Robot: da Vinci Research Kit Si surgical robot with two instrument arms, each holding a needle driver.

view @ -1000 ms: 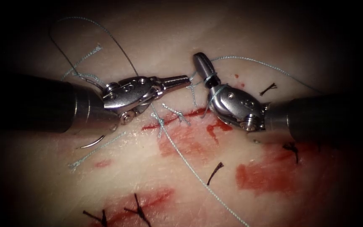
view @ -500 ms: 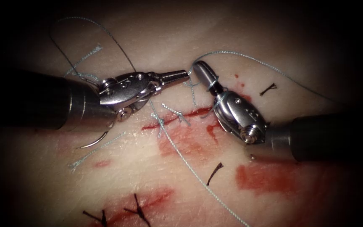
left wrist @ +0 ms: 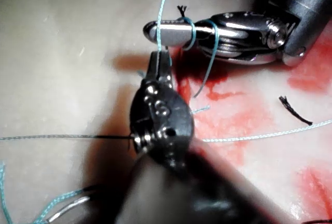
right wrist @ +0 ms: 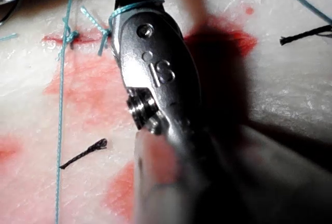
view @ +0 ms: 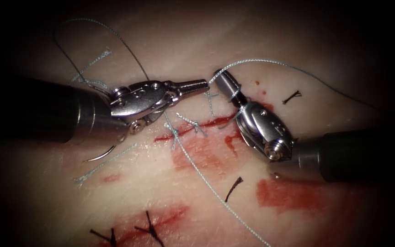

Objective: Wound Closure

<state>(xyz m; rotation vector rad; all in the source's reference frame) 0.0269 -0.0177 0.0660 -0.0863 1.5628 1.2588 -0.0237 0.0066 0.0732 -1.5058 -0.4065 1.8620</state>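
Pale tissue point(view: 252, 41) streaked with red fluid point(view: 202, 153) forms the field, its cut point(view: 193, 128) running across the middle with two thread knots already on it. Thread point(view: 270, 61) is wound in two turns around the closed jaws of the right tool point(view: 220, 78), which grip nothing; one strand arcs away to the right, another trails down across the cut. Left tool point(view: 202, 84) lies level from the left, its closed jaws pinching the thread beside the right tool's tip; the left wrist view shows the same pinch point(left wrist: 158, 58) just under the looped jaws point(left wrist: 171, 31). Needle point(view: 102, 154) lies free on the tissue left of the cut, under the left shaft, not in the tissue and held by neither tool. Risks, as judged: the loops may slide off the smooth tip if tension slackens, undoing the throw; a sharp pull could fray the pinched strand or tear the cut's edge; the loose needle could snag trailing thread
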